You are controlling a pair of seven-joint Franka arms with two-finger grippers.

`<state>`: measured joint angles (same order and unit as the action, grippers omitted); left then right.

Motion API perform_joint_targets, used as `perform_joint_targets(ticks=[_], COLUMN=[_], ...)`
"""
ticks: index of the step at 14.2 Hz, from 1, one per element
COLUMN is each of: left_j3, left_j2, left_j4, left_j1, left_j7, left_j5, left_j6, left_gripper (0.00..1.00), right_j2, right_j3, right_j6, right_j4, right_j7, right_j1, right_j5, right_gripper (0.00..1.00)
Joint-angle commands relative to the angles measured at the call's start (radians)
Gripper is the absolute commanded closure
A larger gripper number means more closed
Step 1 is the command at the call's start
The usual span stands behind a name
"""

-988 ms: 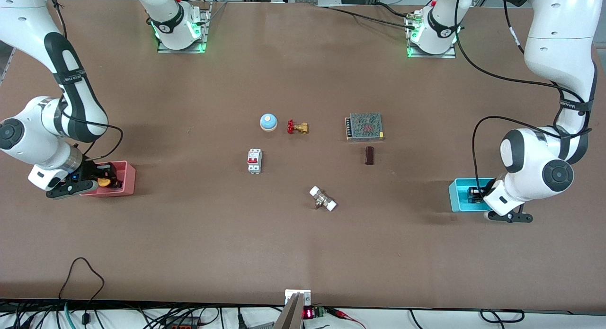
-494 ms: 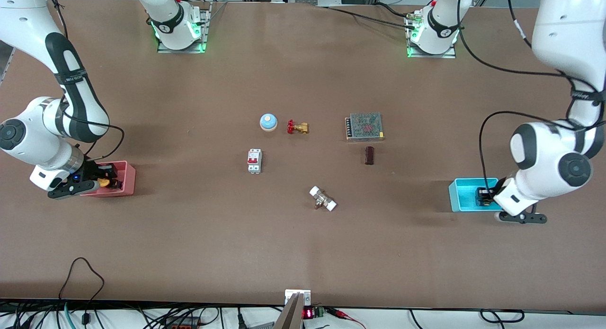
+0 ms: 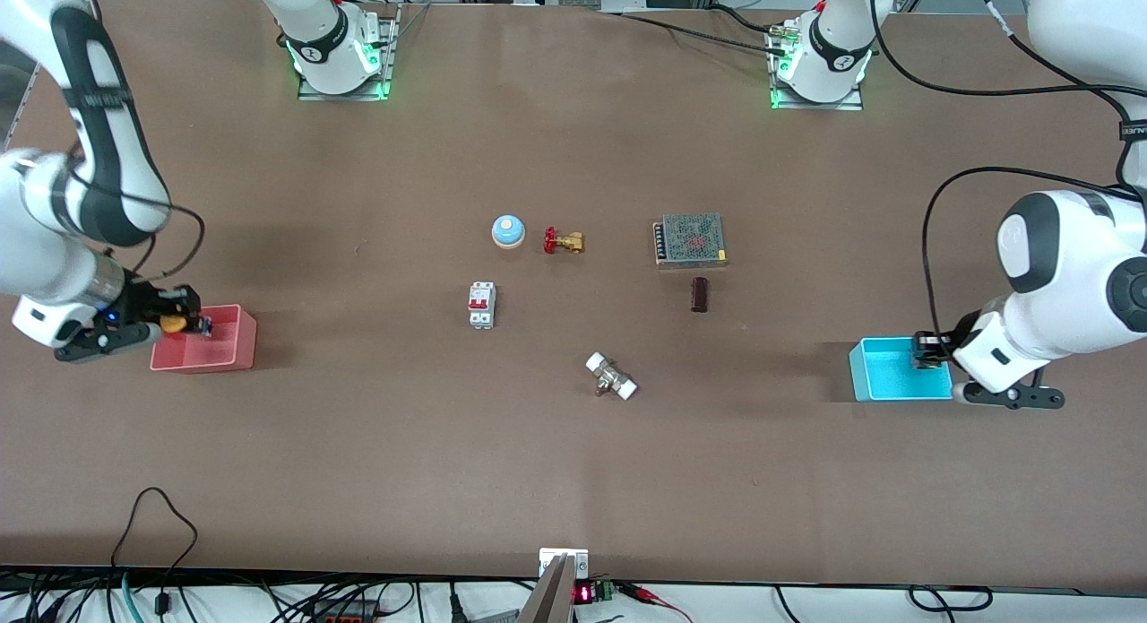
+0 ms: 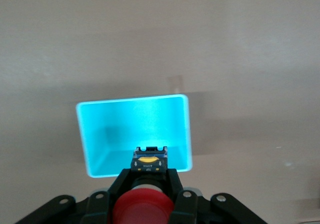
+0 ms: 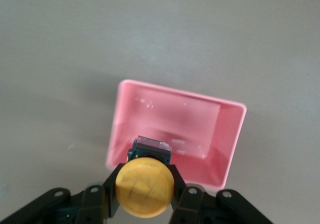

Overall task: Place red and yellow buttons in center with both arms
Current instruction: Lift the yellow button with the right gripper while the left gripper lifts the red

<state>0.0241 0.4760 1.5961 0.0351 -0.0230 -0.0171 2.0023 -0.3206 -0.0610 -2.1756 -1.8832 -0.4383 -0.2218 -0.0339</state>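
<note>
My right gripper point(image 3: 176, 323) is shut on the yellow button point(image 3: 171, 323) and holds it in the air over the pink bin's point(image 3: 206, 354) edge at the right arm's end of the table. In the right wrist view the orange-yellow cap point(image 5: 145, 186) sits between the fingers point(image 5: 111, 186) above the pink bin point(image 5: 210, 159). My left gripper point(image 3: 929, 350) is shut on the red button and holds it over the cyan bin's point(image 3: 887, 372) edge. In the left wrist view the red cap point(image 4: 143, 210) and black base show above the cyan bin point(image 4: 100, 134). The bare center point(image 3: 573, 309) is brown tabletop.
Around the center lie a blue bell point(image 3: 507, 231), a brass valve with a red handle point(image 3: 563, 240), a white and red breaker point(image 3: 481, 305), a white-capped fitting point(image 3: 611, 376), a mesh-topped power supply point(image 3: 689, 239) and a dark brown block point(image 3: 699, 294).
Both grippers have risen out of their bins with the buttons. The right one moved toward the right arm's end, the left one toward the left arm's end.
</note>
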Motion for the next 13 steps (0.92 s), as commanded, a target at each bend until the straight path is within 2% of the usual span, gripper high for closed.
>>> perform_joint_targets(ticks=[1, 3, 5, 7, 9, 13], left_j3=[0.003, 0.003, 0.003, 0.003, 0.003, 0.003], left_j2=[0.009, 0.022, 0.052, 0.090, 0.137, 0.208], left_j4=[-0.028, -0.030, -0.031, -0.030, -0.025, -0.019], left_j1=[-0.101, -0.171, -0.223, -0.279, -0.319, -0.372], left_j7=[0.179, 0.268, 0.316, 0.351, 0.362, 0.406], left_j5=[0.000, 0.002, 0.003, 0.002, 0.002, 0.002], left_j6=[-0.034, -0.025, -0.016, 0.050, 0.159, 0.279], left_gripper=[0.74, 0.74, 0.74, 0.74, 0.73, 0.73], right_j2=[0.104, 0.113, 0.106, 0.098, 0.091, 0.029], right_j3=[-0.038, -0.118, -0.158, -0.169, -0.171, -0.171], right_j6=[0.107, 0.109, 0.083, 0.038, -0.062, -0.254], right_j4=[-0.028, -0.031, -0.037, -0.057, -0.115, -0.197], right_j7=[0.137, 0.235, 0.335, 0.397, 0.423, 0.460], right_j1=[0.068, 0.079, 0.114, 0.162, 0.189, 0.234], right_j5=[0.016, 0.016, 0.005, -0.004, -0.029, -0.046], right_gripper=[0.86, 0.86, 0.86, 0.86, 0.86, 0.86])
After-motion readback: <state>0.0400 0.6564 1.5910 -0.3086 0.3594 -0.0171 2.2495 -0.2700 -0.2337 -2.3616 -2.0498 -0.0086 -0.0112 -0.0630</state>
